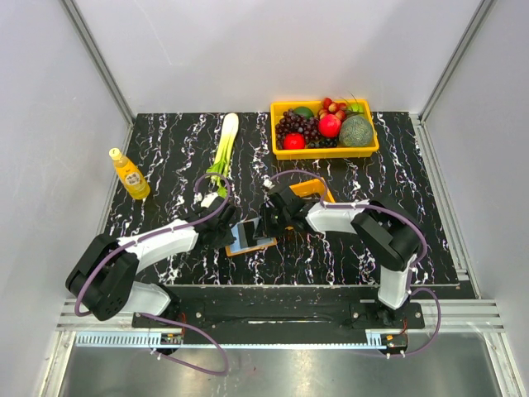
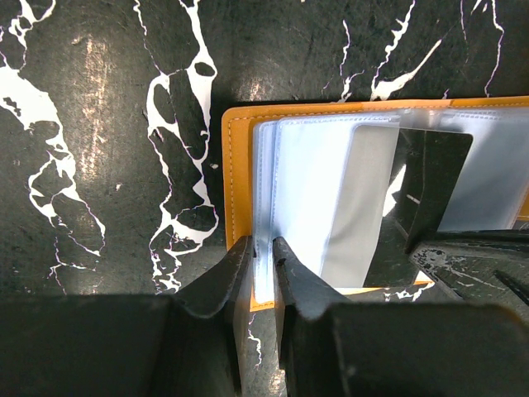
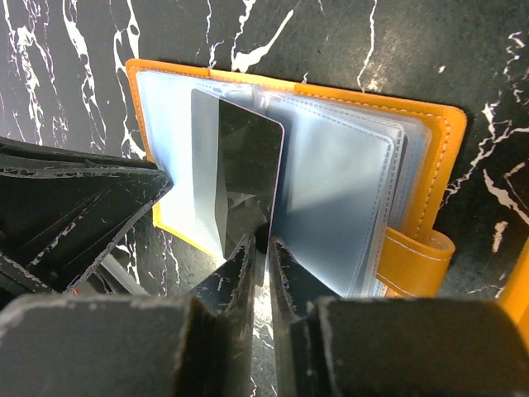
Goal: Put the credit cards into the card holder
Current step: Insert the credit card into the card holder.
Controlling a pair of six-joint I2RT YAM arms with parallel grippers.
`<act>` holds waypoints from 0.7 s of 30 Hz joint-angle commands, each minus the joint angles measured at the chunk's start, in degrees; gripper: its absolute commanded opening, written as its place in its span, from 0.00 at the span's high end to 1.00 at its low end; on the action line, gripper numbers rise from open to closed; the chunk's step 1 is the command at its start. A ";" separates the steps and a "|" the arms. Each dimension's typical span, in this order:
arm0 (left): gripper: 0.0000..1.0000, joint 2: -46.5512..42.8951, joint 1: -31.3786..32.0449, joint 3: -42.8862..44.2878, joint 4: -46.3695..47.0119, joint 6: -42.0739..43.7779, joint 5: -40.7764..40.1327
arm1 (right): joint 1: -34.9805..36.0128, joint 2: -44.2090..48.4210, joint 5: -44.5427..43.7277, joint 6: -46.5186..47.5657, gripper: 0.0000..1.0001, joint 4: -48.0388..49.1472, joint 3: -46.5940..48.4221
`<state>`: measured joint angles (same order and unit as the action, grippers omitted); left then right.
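Note:
The orange card holder [image 1: 248, 246] lies open on the black marble table between my two grippers, its clear inner sleeves facing up. My left gripper [image 2: 264, 252] is shut on the near-left edge of a clear sleeve of the holder [image 2: 237, 165]. My right gripper [image 3: 261, 240] is shut on one credit card [image 3: 240, 174], glossy and reflecting dark, partly slid into one of the holder's sleeves [image 3: 430, 157]. The same card shows in the left wrist view [image 2: 421, 194]. In the top view the left gripper [image 1: 230, 236] and right gripper [image 1: 269, 223] meet over the holder. No other cards show.
A small orange tray [image 1: 314, 190] sits just behind the right gripper. A yellow fruit basket [image 1: 326, 152] stands at the back, a leek [image 1: 223, 147] left of it, and a yellow bottle [image 1: 130, 174] at the far left.

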<state>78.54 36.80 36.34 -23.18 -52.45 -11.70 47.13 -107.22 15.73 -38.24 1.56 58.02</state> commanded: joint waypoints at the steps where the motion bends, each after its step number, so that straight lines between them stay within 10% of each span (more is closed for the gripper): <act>1: 0.82 4.34 -0.15 -3.90 -2.92 0.77 1.07 | 0.06 -2.03 0.71 1.50 0.85 -2.09 0.60; 21: 0.78 1.70 -0.15 -4.26 -2.57 0.41 0.01 | 1.12 -5.72 6.95 9.41 0.84 -5.08 7.11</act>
<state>77.69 36.75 35.83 -22.65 -52.38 -11.64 47.24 -111.31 21.23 -31.20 -1.45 63.40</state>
